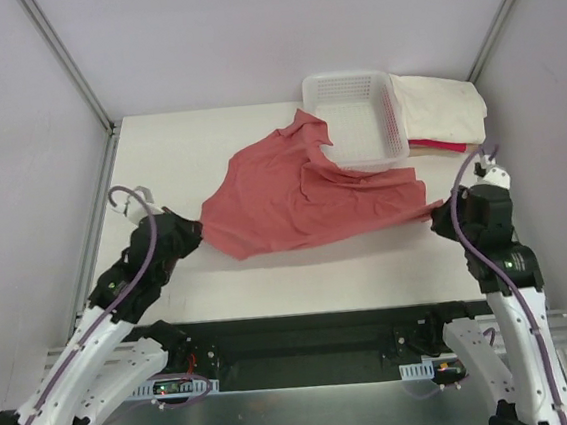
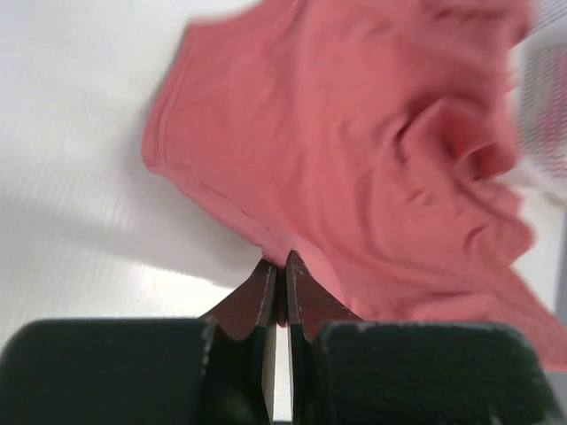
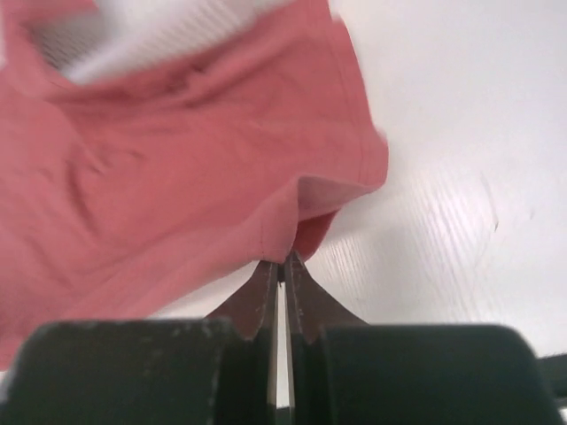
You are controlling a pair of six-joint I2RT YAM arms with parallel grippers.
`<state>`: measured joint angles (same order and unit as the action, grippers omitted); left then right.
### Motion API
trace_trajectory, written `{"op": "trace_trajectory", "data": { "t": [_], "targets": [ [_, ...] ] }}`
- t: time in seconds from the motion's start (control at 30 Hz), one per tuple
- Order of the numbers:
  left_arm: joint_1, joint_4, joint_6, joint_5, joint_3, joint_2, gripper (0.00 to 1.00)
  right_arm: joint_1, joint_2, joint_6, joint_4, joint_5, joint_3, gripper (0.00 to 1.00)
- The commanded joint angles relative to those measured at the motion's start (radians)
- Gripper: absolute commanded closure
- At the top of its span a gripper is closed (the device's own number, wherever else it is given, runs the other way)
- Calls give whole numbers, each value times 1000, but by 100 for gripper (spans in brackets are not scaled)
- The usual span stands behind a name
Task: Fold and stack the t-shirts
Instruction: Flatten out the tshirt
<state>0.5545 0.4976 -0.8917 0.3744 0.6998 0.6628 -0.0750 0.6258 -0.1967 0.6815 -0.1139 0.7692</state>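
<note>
Salmon-red t-shirt (image 1: 302,196) lies on the table (image 1: 177,152), one part under the basket (image 1: 355,115) at one o'clock. Left gripper (image 1: 197,231) at nine and right gripper (image 1: 437,216) at three o'clock pinch its edges, likely to pull it flat.

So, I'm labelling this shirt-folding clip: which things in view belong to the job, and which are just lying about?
Job: salmon-red t-shirt, pinched by the left gripper and right gripper; cream-white t-shirt; pink-red t-shirt, a sliver under the cream one.
Lying about: white lattice basket, overlapping the salmon shirt's far edge.
</note>
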Motion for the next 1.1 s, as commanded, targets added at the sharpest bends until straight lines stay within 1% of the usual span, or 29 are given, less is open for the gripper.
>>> {"op": "trace_trajectory", "data": {
  "t": [0.0, 0.03, 0.1, 0.13, 0.17, 0.2, 0.23, 0.3, 0.33, 0.37, 0.4, 0.43, 0.47, 0.5, 0.53, 0.6, 0.63, 0.7, 0.73, 0.77, 0.8, 0.87, 0.9, 1.03, 1.07],
  "targets": [
    [-13, -2, 135, 167, 228, -90, 100, 6, -81, 109, 93, -75, 212, 99],
    [-11, -1, 179, 185, 312, -100, 100, 6, -87, 115, 93, -79, 284, 99],
    [-11, -2, 224, 199, 403, -112, 100, 6, -103, 132, 92, -79, 352, 99],
    [-11, -2, 265, 195, 491, -114, 100, 6, -106, 137, 87, -78, 382, 99],
    [-11, -5, 287, 170, 535, -114, 100, 4, -106, 138, 82, -79, 442, 99],
    [-11, -10, 309, 156, 579, -103, 100, 6, -106, 141, 69, -82, 468, 99],
    [-11, -16, 351, 143, 662, -95, 100, 6, -107, 144, 58, -84, 493, 99],
    [-11, -28, 390, 88, 751, -62, 100, 6, -98, 154, 9, -73, 573, 99],
    [-11, -27, 427, 68, 844, -46, 100, 6, -92, 166, -6, -64, 606, 99],
    [-11, -28, 444, 45, 892, -31, 100, 6, -69, 172, -17, -52, 681, 99],
    [-11, -25, 459, -4, 936, -3, 100, 6, -55, 178, -16, -26, 729, 99],
    [-11, -27, 488, -26, 1023, 10, 100, 6, -43, 186, -13, -12, 769, 99],
    [-11, -27, 499, -46, 1062, 20, 100, 6, -23, 190, -11, 0, 803, 99],
    [-11, -27, 507, -64, 1099, 33, 100, 6, -15, 191, -10, 28, 876, 99],
    [-11, -27, 520, -95, 1165, 38, 100, 4, -8, 189, -8, 36, 907, 99],
    [-11, -27, 533, -126, 1225, 46, 100, 4, 5, 215, 4, 68, 970, 99],
    [-11, -27, 542, -159, 1278, 46, 100, 6, 5, 217, 7, 74, 1025, 99],
    [-11, -27, 550, -187, 1329, 55, 100, 6, 6, 229, 12, 98, 1070, 99],
    [-11, -27, 562, -221, 1383, 61, 100, 6, 6, 230, 12, 105, 1111, 99],
    [-11, -24, 566, -233, 1409, 69, 100, 6, 11, 230, 7, 105, 1127, 99],
    [-11, -27, 568, -244, 1434, 89, 100, 6, 15, 230, 9, 149, 1146, 99],
    [-11, -25, 585, -264, 1518, 119, 100, 6, 38, 230, 13, 164, 1191, 99],
    [-11, -27, 589, -265, 1581, 156, 100, 6, 48, 232, 15, 161, 1203, 99],
    [-11, -28, 655, -244, 1725, 262, 100, 6, 103, 241, 15, 137, 1243, 99],
    [-11, -36, 663, -229, 1730, 277, 100, 6, 127, 241, 10, 135, 1242, 99]
  ]
}}
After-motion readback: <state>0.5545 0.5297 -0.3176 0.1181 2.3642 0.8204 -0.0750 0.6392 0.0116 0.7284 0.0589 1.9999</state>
